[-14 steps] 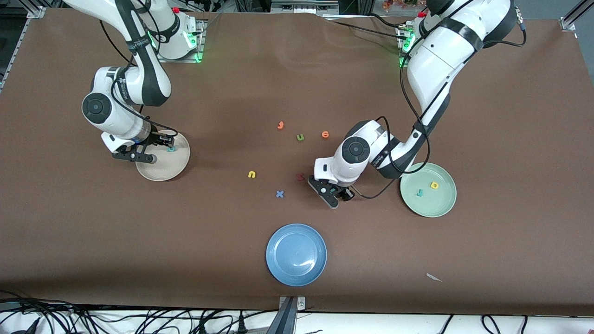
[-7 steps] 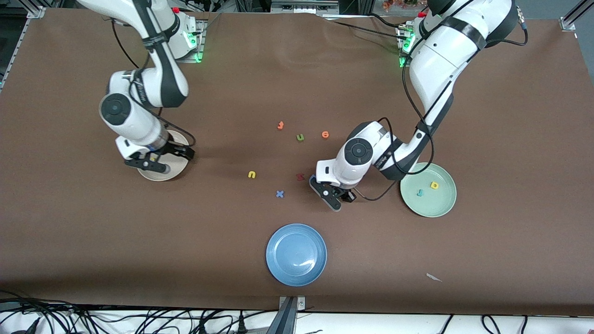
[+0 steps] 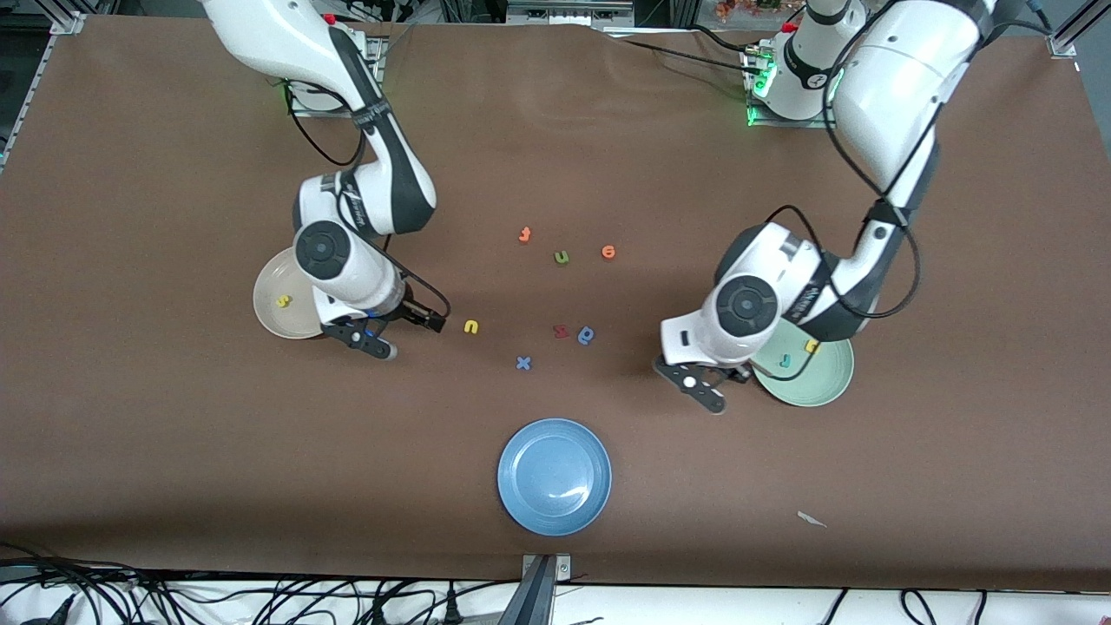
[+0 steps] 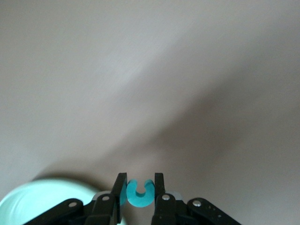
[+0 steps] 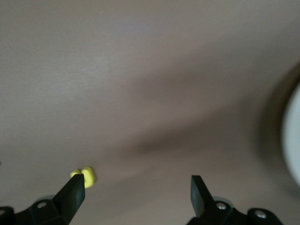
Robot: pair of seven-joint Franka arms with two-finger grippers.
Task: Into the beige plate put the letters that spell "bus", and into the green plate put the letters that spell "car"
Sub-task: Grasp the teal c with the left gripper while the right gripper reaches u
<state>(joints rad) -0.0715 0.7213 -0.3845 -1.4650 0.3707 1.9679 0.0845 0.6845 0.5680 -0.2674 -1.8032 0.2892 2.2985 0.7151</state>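
Tiny teal c (image 4: 139,193), chunky foam, is pinched in the left gripper (image 3: 707,386). That gripper hangs just off the 8 o'clock rim of the pale green plate (image 3: 816,386). The plate holds a teal r (image 3: 785,360) and a yellow a (image 3: 811,346). There's bare brown table (image 3: 694,486) around that gripper.

The right gripper (image 3: 404,334) is spread wide at 4 o'clock off the beige plate (image 3: 273,282), which holds a yellow s (image 3: 283,301). The yellow u (image 3: 470,326) lies near it at 3 o'clock.

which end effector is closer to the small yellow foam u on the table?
Right. The right end effector is just beside the yellow foam u; the left end effector is over the table by the pale green plate.
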